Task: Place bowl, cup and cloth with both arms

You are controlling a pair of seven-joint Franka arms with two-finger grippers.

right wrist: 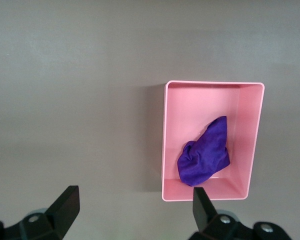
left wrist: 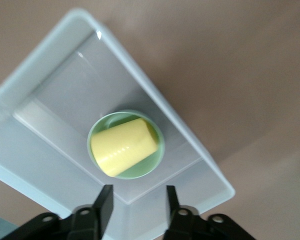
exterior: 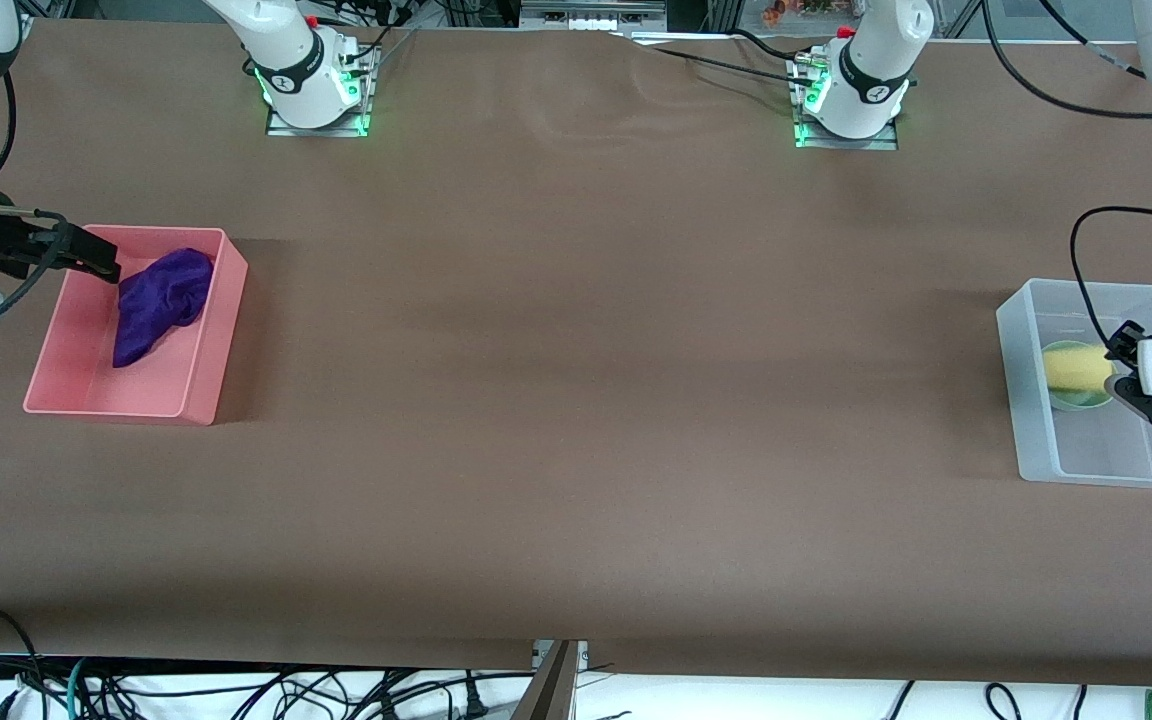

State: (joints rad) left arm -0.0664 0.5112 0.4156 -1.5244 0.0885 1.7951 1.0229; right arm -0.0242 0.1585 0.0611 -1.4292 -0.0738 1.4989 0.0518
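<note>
Purple cloth (exterior: 162, 303) lies in the pink bin (exterior: 198, 402); yellow cup (exterior: 1076, 367) rests sideways in the mint-green bowl (exterior: 1081, 401) inside the clear bin (exterior: 1036, 470). Left claw (left wrist: 136, 204) and right claw (right wrist: 132, 210) hover spread, empty.

No readable text, labels, brands, numbers or signs on anything in these views

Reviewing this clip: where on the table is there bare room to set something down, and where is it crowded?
The brown table lies bare between the pink bin and the clear bin. Crowded: the pink bin holds the cloth, with the right gripper open over it; the clear bin holds the bowl with the cup lying in it, under the open left gripper.
</note>
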